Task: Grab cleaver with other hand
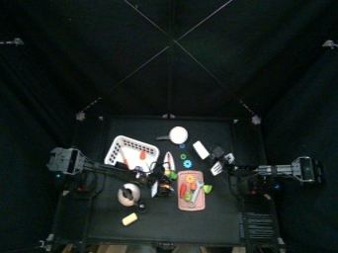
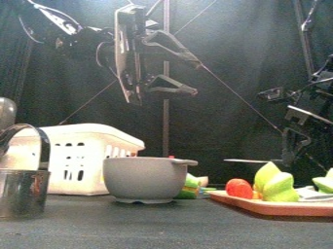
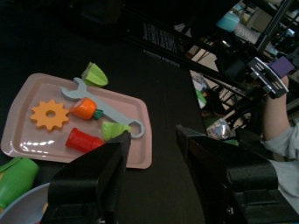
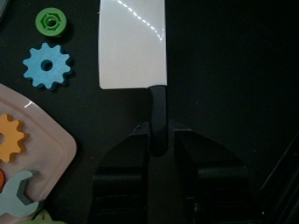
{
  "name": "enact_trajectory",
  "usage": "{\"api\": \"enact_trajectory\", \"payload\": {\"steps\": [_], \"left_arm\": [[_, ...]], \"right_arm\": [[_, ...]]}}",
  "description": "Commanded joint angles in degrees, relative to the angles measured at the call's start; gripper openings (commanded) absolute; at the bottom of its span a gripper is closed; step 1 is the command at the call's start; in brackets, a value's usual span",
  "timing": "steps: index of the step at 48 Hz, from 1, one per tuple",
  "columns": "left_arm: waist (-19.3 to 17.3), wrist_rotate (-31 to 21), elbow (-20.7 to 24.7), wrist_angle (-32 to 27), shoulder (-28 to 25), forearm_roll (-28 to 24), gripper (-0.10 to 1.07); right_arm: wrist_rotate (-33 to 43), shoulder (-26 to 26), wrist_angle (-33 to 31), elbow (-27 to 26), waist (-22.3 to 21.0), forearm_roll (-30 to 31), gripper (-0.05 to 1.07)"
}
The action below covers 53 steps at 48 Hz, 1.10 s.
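The right wrist view shows the grip: the right gripper (image 4: 156, 140) clamps the cleaver's (image 4: 135, 44) black handle, blade beside a blue gear (image 4: 47, 66) and green ring (image 4: 52, 19). The front view shows the left gripper (image 2: 130, 95) raised high above the bowl (image 2: 147, 178); its own view shows jaws spread, empty, over the pink tray (image 3: 138, 140).

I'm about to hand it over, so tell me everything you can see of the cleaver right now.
The cleaver has a broad, pale rectangular blade with a glossy sheen and a slim black handle; it looks like a toy. The right tool is closed on the handle, its jaws pinching it from both sides. In the right wrist view the blade points away from the tool, above the dark table, near a blue gear and a green ring; whether it touches the table cannot be told.
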State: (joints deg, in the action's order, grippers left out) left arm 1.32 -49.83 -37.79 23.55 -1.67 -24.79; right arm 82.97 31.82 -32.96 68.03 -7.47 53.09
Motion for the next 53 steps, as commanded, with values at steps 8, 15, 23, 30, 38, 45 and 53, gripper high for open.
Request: {"api": "enact_trajectory", "payload": {"steps": [8,15,23,30,38,45,53], "left_arm": [[-1.85,0.09,0.44,0.44,0.88,4.75,0.84],[-3.69,0.18,1.23,0.44,0.7,12.39,0.84],[-5.36,0.26,1.58,0.44,0.0,16.35,0.84],[-6.42,0.26,1.23,0.53,0.0,16.26,0.84],[-7.12,0.26,0.7,0.44,0.0,16.26,0.84],[-7.82,0.26,0.44,0.44,0.0,16.35,0.84],[-8.53,0.18,-0.18,0.44,-0.26,16.61,0.84]], "right_arm": [[0.0,0.62,2.37,-1.41,1.85,2.64,0.5],[0.0,0.62,4.04,-2.29,4.13,5.1,0.5],[0.0,0.62,5.89,-3.69,8.0,9.67,0.5],[0.09,0.62,7.03,-5.01,11.34,13.45,0.5],[0.09,0.62,8.09,-5.45,13.89,15.38,0.5],[0.0,0.53,8.61,-5.45,14.94,15.47,0.5],[0.0,0.53,8.7,-5.71,15.29,15.91,0.5]]}}
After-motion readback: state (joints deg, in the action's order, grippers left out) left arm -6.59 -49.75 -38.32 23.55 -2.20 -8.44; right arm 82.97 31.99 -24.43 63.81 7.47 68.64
